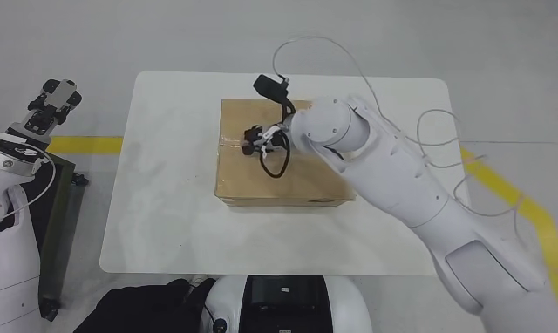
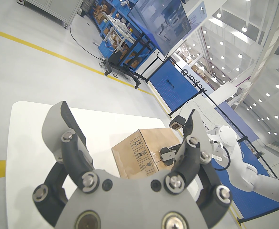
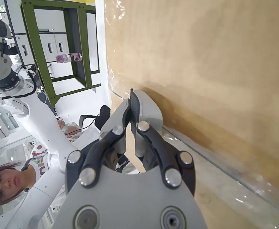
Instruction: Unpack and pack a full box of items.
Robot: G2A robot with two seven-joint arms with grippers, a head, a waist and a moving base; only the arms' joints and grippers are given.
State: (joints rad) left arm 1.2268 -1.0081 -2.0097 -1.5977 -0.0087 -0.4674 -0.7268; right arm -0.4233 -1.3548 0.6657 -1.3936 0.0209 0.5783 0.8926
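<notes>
1. Top view: a closed cardboard box (image 1: 248,172) sits near the middle of a white table (image 1: 166,202), its flaps meeting in a seam across the top. The right arm stretches over the box from the robot's right. The right gripper (image 1: 254,141) is down on the box top at the seam, close to the edge on the robot's left. The left gripper (image 1: 54,98) is held off the table, beyond its far left corner and well apart from the box.

2. Left wrist view: the left gripper (image 2: 127,110) is spread wide, its two fingers far apart with nothing between them. Beyond it the cardboard box (image 2: 142,148) stands on the white table (image 2: 29,129), printed handling marks on the side that faces this camera. The right gripper (image 2: 167,156) rests on the box top near its closest upper edge.

3. Right wrist view: the right gripper (image 3: 131,107) is closed, its ribbed pads (image 3: 132,113) pressed together, and nothing can be made out between them. Its tip is at the top face of the cardboard box (image 3: 201,48), just beside the seam. A strip of clear tape (image 3: 213,168) runs along the seam, and more wrinkled tape shows at the box edge.
</notes>
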